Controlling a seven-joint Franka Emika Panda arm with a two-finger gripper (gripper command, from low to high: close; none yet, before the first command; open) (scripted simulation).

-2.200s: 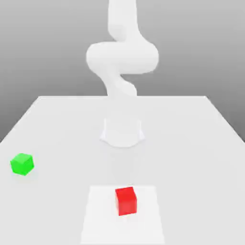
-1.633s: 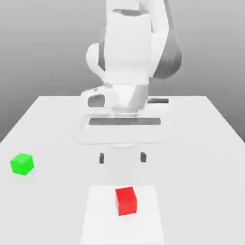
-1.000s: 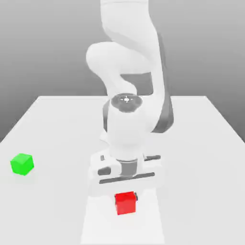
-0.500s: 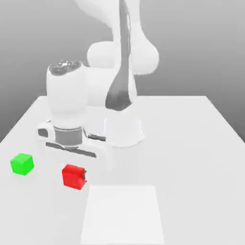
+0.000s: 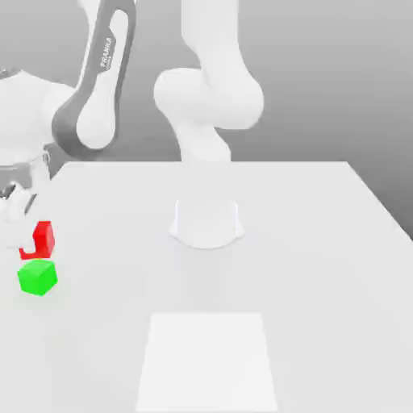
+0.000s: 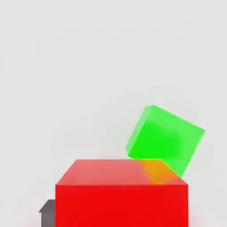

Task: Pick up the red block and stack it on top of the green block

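Exterior view: closest to me, low in the middle of the frame, a flat, bright white square panel [image 5: 207, 363] lies on the pale tabletop [image 5: 323, 282]. A little farther off, at the left edge, sits the small matte bright-green cube [image 5: 37, 277]. Just above it in the frame is the small plain bright-red cube [image 5: 47, 239], held in the white two-finger gripper [image 5: 34, 240], whose fingers are closed on it; part of a finger crosses in front. I can't tell whether the cubes touch. The white and grey arm [image 5: 97, 89] comes down at the upper left, and its white base [image 5: 206, 222] stands mid-frame, with the grey backdrop [image 5: 323, 81] behind.

Hand view: the red cube is nearest, a dark fingertip [image 6: 48, 213] beside it and an orange patch on one face. Beyond it the green cube sits turned at an angle, partly overlapped.
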